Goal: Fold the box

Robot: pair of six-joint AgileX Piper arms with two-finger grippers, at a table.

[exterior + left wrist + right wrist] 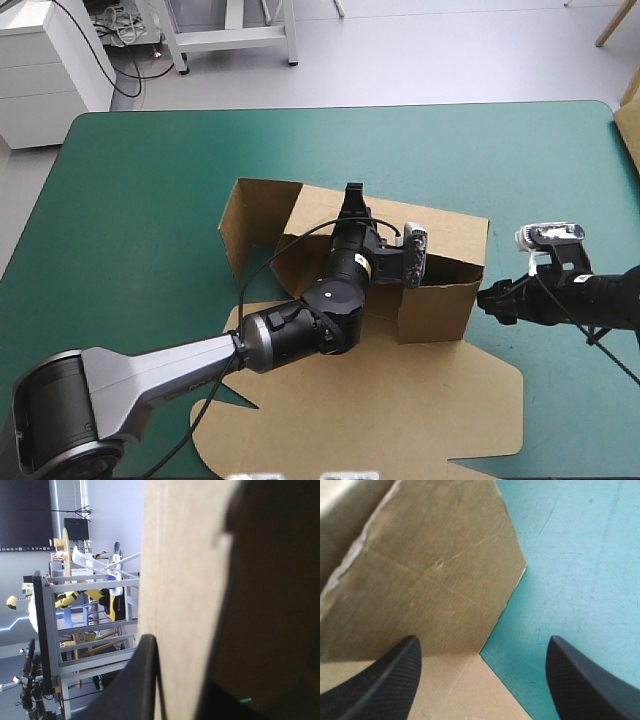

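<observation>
Mid-table on the teal-green cover, the brown box stands half built: walls are up on the far side and the right, while the lid panel lies flat toward the near edge. The left gripper reaches over the tray and pinches the far wall, its black fingers nearly together with the board sandwiched between them. The right gripper moves in low at the box's right near corner, jaws spread wide. One finger sits over a side panel and the other over bare cover. Whether it touches the board is hard to judge from these angles.

The risk lies in that single pinch. Nothing pins the base, so a pull or twist from the left arm would likely drag the whole box across the smooth cover instead of bending the wall along its crease. A hard squeeze could also buckle or tear the thin board away from the score line. The left flap stands loose and untucked, and it may swing back out if the structure shifts. With its fingers apart, the right gripper could catch the panel's edge as it moves in.

The tray appears to hold nothing but the left arm, which hides much of the floor.
</observation>
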